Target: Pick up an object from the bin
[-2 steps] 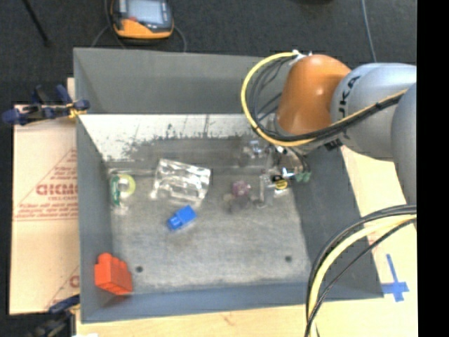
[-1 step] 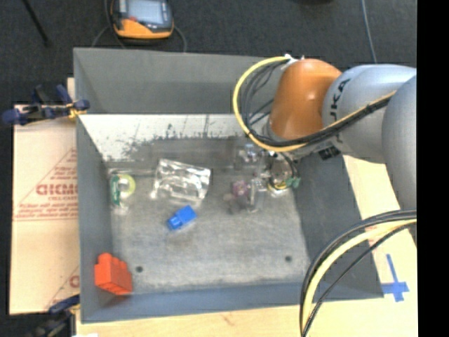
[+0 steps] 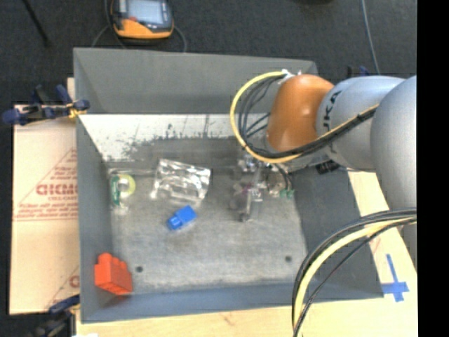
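Observation:
My gripper (image 3: 245, 213) hangs low over the right middle of the bin floor, fingers pointing down toward bare metal. A small blue block (image 3: 181, 218) lies to its left, a short way off. Above that block sits a crumpled clear plastic piece (image 3: 182, 179), also left of the gripper. Nothing shows between the fingers.
A clear roll with a green and yellow rim (image 3: 121, 187) lies at the left wall. An orange block (image 3: 112, 274) sits in the front left corner. The arm with its orange cover and cables spans the right side of the bin.

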Robot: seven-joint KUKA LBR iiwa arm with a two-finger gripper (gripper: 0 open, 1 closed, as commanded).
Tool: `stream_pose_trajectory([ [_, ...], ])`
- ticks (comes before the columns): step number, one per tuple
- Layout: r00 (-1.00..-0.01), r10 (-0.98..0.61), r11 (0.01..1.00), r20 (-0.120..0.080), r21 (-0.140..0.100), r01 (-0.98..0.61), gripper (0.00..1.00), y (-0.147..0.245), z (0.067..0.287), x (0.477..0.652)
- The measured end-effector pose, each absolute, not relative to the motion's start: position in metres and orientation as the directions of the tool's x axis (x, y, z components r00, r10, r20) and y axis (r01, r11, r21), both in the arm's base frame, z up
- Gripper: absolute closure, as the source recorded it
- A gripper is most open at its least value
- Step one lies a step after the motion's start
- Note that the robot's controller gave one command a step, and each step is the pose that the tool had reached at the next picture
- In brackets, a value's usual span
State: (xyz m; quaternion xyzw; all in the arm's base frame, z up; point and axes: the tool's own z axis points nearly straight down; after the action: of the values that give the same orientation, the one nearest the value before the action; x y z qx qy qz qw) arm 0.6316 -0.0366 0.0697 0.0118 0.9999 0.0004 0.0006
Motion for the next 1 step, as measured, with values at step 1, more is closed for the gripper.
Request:
stream_pose_trajectory([
  [1, -1.0, 0.024, 1.0, -0.005, 0.0, 0.024, 0.0, -0.0377, 0.071, 0.633],
])
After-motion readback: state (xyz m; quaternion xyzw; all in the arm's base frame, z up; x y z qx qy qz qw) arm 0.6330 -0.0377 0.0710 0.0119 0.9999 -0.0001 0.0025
